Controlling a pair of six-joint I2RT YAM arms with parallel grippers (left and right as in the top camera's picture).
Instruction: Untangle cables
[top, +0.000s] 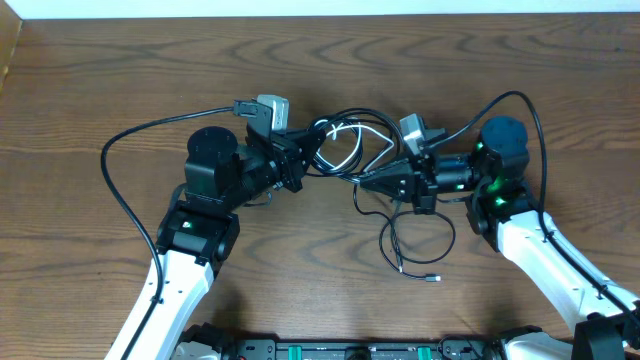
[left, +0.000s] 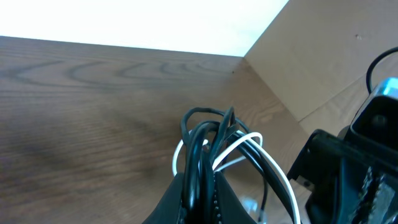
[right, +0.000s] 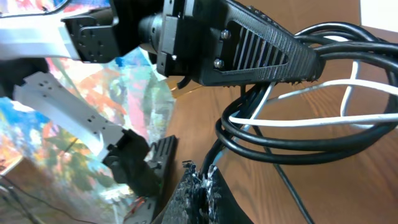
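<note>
No text, label, brand name, number or sign was legible in any of the three views. The cables (right: 292, 144) carried no readable marking.

Left hand (top: 300, 168), right hand (top: 365, 183) — both closed.
</note>
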